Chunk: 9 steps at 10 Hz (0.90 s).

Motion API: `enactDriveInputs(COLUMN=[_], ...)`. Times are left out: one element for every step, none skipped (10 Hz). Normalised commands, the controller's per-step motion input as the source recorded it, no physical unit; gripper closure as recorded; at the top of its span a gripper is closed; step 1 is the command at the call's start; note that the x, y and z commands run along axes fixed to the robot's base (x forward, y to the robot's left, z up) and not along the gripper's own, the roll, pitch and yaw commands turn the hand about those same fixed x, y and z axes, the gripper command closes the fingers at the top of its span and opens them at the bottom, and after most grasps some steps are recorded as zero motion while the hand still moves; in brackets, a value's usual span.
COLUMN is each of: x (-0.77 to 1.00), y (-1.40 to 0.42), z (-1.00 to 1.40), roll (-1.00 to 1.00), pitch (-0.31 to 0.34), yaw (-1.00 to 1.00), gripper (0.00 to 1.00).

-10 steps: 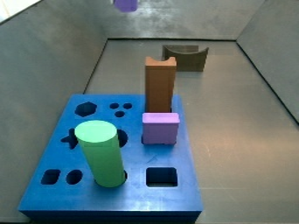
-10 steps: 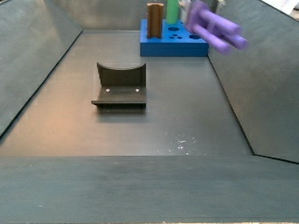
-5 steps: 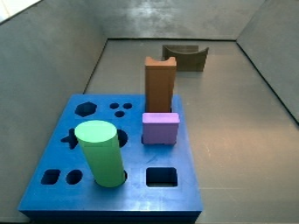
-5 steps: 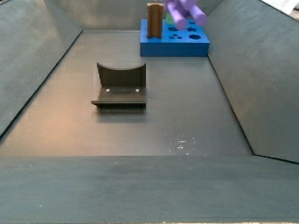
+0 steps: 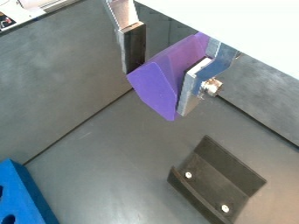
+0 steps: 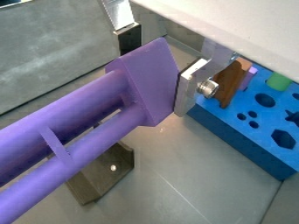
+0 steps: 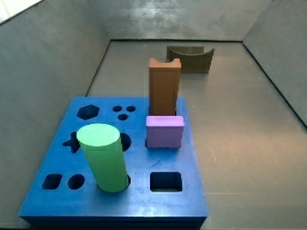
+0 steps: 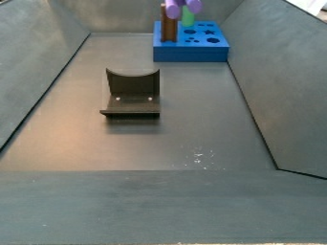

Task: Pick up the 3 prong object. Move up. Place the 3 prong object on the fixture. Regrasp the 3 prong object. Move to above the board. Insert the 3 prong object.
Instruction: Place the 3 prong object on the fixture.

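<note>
My gripper (image 5: 166,70) is shut on the block head of the light purple 3 prong object (image 5: 163,80). In a wrist view the 3 prong object (image 6: 82,131) lies level, its long prongs reaching away from my gripper (image 6: 158,70). The dark fixture (image 6: 100,175) sits on the floor below, and the blue board (image 6: 251,127) lies off to one side. In a side view the 3 prong object (image 8: 188,11) hangs high over the floor between the far board (image 8: 192,50) and the fixture (image 8: 132,93). Neither side view shows the fingers.
On the board (image 7: 66,144) stand a tall green cylinder (image 7: 103,157), a squat purple cube (image 7: 164,130) and a tall brown upright block (image 7: 163,85). The fixture (image 7: 189,57) stands out on the open floor. Sloped grey walls enclose the floor.
In a side view the purple piece has travelled from the right wall's side toward the far end and now hangs over the floor short of the board. Everything on the board and floor has stayed put.
</note>
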Motion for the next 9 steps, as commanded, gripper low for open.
enactDriveInputs(x=[1.00,1.00,1.00,1.00,1.00,1.00,0.94,0.81,0.67], y=[-0.03,-0.02,-0.02,-0.04,-0.03,0.02,0.01,0.02,0.02], z=[0.11,0.09,0.07,-0.92,-0.93,-0.78,-0.60,-0.38,-0.16], roll=[0.05,0.06,0.07,-1.00,-1.00,-1.00,-1.00,-1.00,-1.00], pitch=[0.160,0.163,0.171,0.036,0.031,0.020,0.018,0.017,0.013], yaw=[0.00,0.00,0.01,-0.02,-0.03,-0.04,-0.04,-0.05,-0.05], gripper=[1.00,1.00,1.00,1.00,1.00,1.00,1.00,1.00,1.00])
